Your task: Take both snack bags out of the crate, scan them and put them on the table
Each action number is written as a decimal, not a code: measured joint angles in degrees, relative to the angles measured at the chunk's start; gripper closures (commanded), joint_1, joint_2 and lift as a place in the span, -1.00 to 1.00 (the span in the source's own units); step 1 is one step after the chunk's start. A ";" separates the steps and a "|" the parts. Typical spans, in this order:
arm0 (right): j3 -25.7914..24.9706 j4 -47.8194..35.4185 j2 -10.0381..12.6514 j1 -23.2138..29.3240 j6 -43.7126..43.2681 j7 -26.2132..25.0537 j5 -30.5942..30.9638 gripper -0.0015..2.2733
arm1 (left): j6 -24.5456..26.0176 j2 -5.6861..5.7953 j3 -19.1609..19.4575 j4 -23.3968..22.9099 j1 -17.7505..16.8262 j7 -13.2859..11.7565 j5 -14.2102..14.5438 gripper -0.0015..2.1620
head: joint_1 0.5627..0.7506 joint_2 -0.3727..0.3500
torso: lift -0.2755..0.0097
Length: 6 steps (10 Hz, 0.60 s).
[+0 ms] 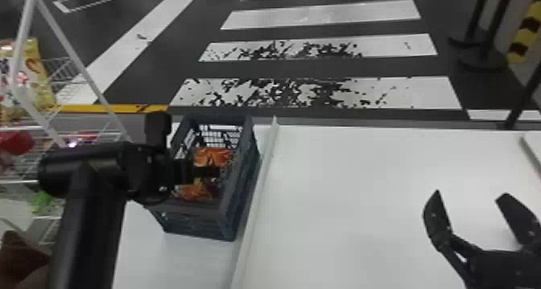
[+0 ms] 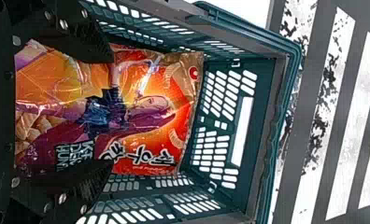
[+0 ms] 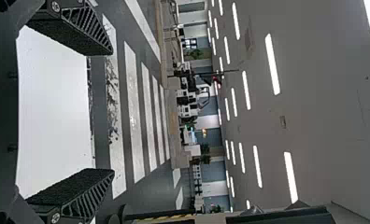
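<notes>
In the head view my left gripper [image 1: 207, 172] is over the open crate [image 1: 245, 179], its fingers down at an orange snack bag [image 1: 212, 156]. The left wrist view shows the left gripper [image 2: 110, 112] open, one finger at each side of the snack bag [image 2: 169, 116], which lies inside the crate [image 2: 234, 126]. More orange packaging [image 1: 193, 192] shows in the crate's near part; I cannot tell whether it is a second bag. My right gripper [image 1: 469, 195] stands open and empty over the table's right side, as does the right gripper [image 3: 113, 112] in its wrist view.
A raised white divider [image 1: 257, 203] runs along the crate's right side, with the white table [image 1: 342, 195] beyond it. Wire shelves [image 1: 24, 177] holding packaged goods stand at the left. Black posts [image 1: 483, 56] rise from the floor at the far right.
</notes>
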 measured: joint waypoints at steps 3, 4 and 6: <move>0.46 0.28 -0.08 -0.28 0.09 0.00 0.00 -0.93 | -0.28 -0.41 -0.17 2.82 -0.74 -1.70 -2.17 0.98 | 0.41 0.66 | 0.28; 0.49 0.28 -0.08 -0.28 0.09 0.00 0.00 -0.93 | -0.15 -0.64 -0.38 3.27 -0.89 1.01 -2.58 0.98 | 0.41 0.68 | 0.28; 0.47 0.28 -0.09 -0.28 0.45 0.00 0.00 -0.93 | -0.02 -0.86 -0.45 2.90 -0.57 1.60 -2.80 0.98 | 0.41 0.70 | 0.28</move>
